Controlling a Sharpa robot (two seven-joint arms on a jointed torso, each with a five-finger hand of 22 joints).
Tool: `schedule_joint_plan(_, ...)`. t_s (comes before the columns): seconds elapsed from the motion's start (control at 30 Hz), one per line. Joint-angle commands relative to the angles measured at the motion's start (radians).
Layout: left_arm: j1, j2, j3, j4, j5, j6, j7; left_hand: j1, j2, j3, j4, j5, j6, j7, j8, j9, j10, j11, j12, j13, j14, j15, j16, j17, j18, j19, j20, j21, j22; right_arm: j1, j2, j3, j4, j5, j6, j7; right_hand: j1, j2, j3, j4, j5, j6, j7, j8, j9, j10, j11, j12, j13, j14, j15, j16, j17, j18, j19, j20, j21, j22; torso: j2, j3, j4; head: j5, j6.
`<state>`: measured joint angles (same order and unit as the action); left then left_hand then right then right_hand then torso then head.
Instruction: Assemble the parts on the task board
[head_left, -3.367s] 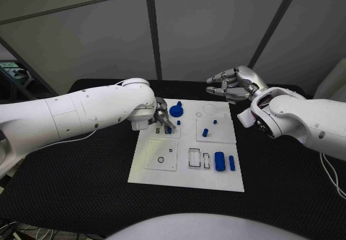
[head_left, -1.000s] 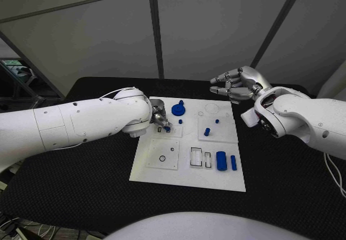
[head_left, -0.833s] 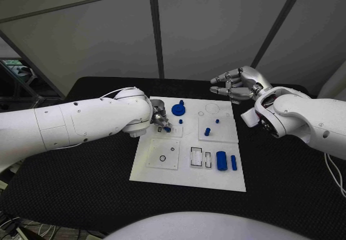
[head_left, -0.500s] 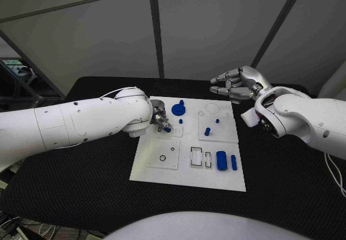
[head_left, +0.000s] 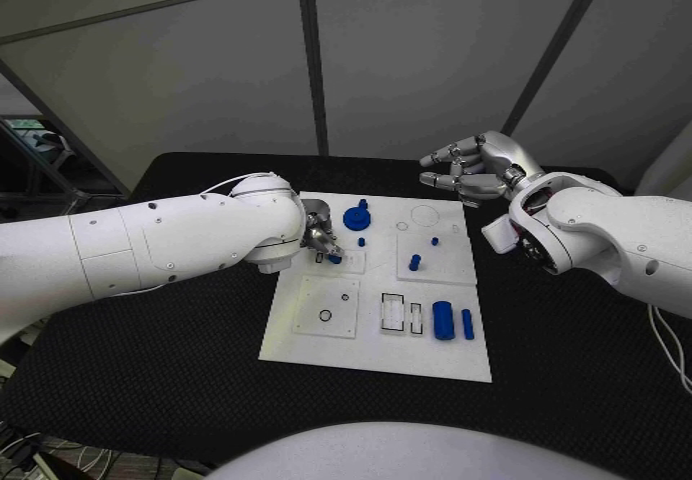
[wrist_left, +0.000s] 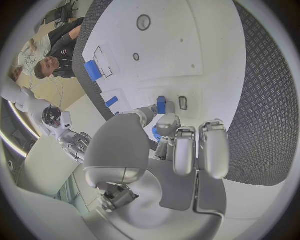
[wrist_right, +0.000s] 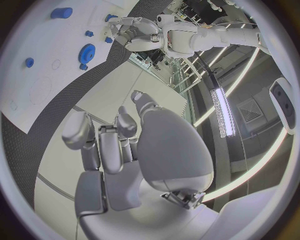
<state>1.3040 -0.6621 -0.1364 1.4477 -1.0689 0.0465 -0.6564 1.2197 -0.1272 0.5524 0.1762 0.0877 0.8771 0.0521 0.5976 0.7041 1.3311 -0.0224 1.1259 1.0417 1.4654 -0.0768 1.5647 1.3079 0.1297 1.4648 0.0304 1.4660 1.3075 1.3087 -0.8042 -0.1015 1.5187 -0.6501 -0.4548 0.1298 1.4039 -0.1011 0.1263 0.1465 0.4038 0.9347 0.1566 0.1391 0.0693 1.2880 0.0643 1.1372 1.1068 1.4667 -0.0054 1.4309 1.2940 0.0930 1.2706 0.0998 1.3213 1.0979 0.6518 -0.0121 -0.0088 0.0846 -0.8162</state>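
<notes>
The white task board (head_left: 378, 345) lies in the middle of the black table. My left hand (head_left: 319, 238) is low over the board's back left corner and pinches a small blue part (head_left: 335, 258) between thumb and finger. In the left wrist view the part (wrist_left: 161, 104) stands with its end on the board (wrist_left: 187, 45) beside a narrow slot (wrist_left: 182, 103). My right hand (head_left: 469, 170) hovers above the board's back right corner, fingers bent and apart, holding nothing. A blue gear (head_left: 356, 221) sits right of the left hand.
Small blue pegs (head_left: 414, 263) stand near the board's middle. At its front right lie a thick blue cylinder (head_left: 441, 321) and a slim blue bar (head_left: 466, 323), next to two rectangular recesses (head_left: 391, 312). A square plate with a round hole (head_left: 325, 316) is at front left.
The left arm has turned slightly since the earliest frame, while its hand has moved a little to the left with the blue part. The right hand has not moved.
</notes>
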Motion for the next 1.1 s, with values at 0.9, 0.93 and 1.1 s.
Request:
schedule_joint_plan(0.9,0.0,0.022,-0.001,-0.035,0.015,0.031,-0.027,-0.175,-0.015,-0.078,-0.05,0.001,0.064,-0.019,-0.004,0.005,0.01,-0.015,-0.023,-0.047,0.105,-0.017,0.005,0.261,-0.098,0.048,-0.014,0.01,0.137,0.002,0.0,0.001,0.005,0.003,0.007,0.002,-0.007,0.002,0.003,0.003,0.004,-0.003,-0.002,0.001,-0.001,-0.004,-0.001,-0.004,-0.004,0.042,-0.005,-0.006,-0.001,0.007,-0.004,0.0,-0.005,0.0,0.0,0.0008,-0.0004,-0.004,-0.005)
schedule_joint_plan(0.93,0.0,0.023,-0.001,-0.036,0.015,0.03,-0.027,-0.177,-0.014,-0.085,-0.047,0.001,0.064,-0.019,-0.004,0.006,0.01,-0.015,-0.023,-0.048,0.105,-0.017,0.005,0.261,-0.098,0.048,-0.014,0.01,0.138,0.002,0.0,0.001,0.005,0.003,0.007,0.002,-0.008,0.002,0.003,0.003,0.003,-0.003,-0.002,0.001,-0.001,-0.004,-0.001,-0.004,-0.005,0.042,-0.005,-0.006,0.0,0.007,-0.004,0.0,-0.005,-0.001,0.0,0.0006,-0.0007,-0.004,-0.004)
schedule_joint_plan(1.1,0.0,0.028,-0.001,-0.042,0.015,0.028,-0.028,-0.182,-0.005,-0.105,-0.036,0.002,0.066,-0.019,-0.005,0.007,0.01,-0.015,-0.024,-0.052,0.105,-0.017,0.005,0.261,-0.098,0.049,-0.014,0.01,0.139,0.002,-0.001,0.001,0.005,0.003,0.007,0.002,-0.008,0.002,0.003,0.003,0.003,-0.003,-0.002,0.001,-0.001,-0.004,-0.001,-0.004,-0.005,0.042,-0.005,-0.006,0.0,0.007,-0.004,0.0,-0.005,-0.001,0.0,0.0007,-0.0003,-0.006,-0.004)
